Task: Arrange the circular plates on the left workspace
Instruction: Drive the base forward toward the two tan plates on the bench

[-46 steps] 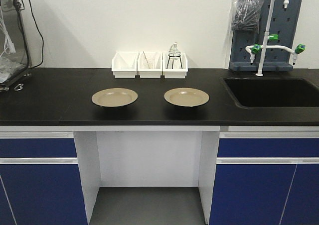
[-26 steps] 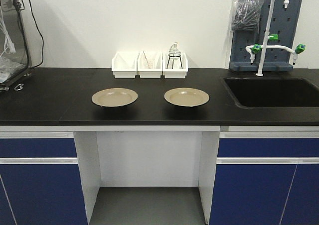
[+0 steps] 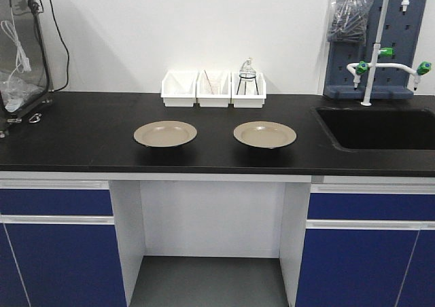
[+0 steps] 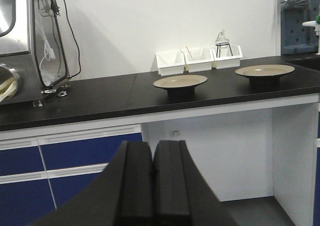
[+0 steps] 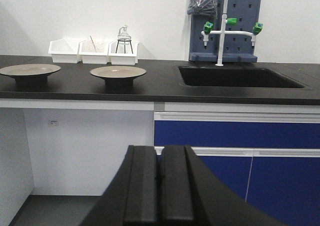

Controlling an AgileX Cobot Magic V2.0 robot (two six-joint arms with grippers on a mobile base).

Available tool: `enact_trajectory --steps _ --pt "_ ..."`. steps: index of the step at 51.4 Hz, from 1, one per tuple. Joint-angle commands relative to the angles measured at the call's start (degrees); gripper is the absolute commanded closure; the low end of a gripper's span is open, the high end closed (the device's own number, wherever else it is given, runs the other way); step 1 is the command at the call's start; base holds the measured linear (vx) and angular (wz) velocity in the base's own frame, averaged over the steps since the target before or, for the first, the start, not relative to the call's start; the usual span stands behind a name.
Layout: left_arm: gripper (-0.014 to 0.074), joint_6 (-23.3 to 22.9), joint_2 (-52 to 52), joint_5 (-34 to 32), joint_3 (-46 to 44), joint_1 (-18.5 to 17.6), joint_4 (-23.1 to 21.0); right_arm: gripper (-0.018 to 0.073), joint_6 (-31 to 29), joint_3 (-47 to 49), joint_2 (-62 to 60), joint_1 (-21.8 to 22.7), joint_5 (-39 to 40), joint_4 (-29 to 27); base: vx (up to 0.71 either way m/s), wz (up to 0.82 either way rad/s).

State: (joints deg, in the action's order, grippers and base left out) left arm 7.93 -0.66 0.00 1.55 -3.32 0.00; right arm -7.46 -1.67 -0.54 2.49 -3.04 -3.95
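Two round tan plates rest side by side on the black countertop (image 3: pixel 81 134). The left plate (image 3: pixel 165 133) (image 4: pixel 180 81) (image 5: pixel 30 70) and the right plate (image 3: pixel 264 134) (image 4: pixel 264 70) (image 5: pixel 118 72) both stand in front of the white bins. My left gripper (image 4: pixel 152 151) is shut and empty, held low in front of the cabinets, below counter height. My right gripper (image 5: pixel 160 153) is likewise shut with nothing in it, low before the blue drawers under the sink. Neither gripper shows in the front view.
Three white bins (image 3: pixel 214 88) line the wall; the right one holds a glass flask. A recessed sink (image 3: pixel 380 128) with a white tap (image 3: pixel 377 66) lies at the right. Equipment with cables (image 3: pixel 20 62) stands at the far left. A knee recess (image 3: pixel 211 232) opens under the counter.
The front view has shifted: the whole scene sits slightly further right and lower in the frame than before. The plates have not moved on the countertop.
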Motion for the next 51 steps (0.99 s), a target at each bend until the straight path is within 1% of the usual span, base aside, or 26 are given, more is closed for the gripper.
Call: enact_trajectory --steps 1,25,37,51 --pt "0.0596 -0.56 -0.82 -4.67 1.09 -0.36 0.00 0.0561 -0.29 -1.22 -0.78 0.23 4.47 0.63 0.09 0.08" --pt "0.0596 -0.56 -0.82 -4.67 1.09 -0.36 0.00 0.0561 -0.29 -1.22 -0.78 0.23 4.47 0.63 0.18 0.08" --pt "0.0596 -0.56 -0.82 -4.67 1.09 -0.36 0.00 0.0561 -0.29 -1.22 -0.78 0.23 4.47 0.63 0.36 0.05" --pt "0.0596 -0.56 -0.82 -4.67 1.09 -0.36 0.00 0.0561 -0.29 -1.22 -0.78 0.23 4.47 0.63 0.44 -0.12"
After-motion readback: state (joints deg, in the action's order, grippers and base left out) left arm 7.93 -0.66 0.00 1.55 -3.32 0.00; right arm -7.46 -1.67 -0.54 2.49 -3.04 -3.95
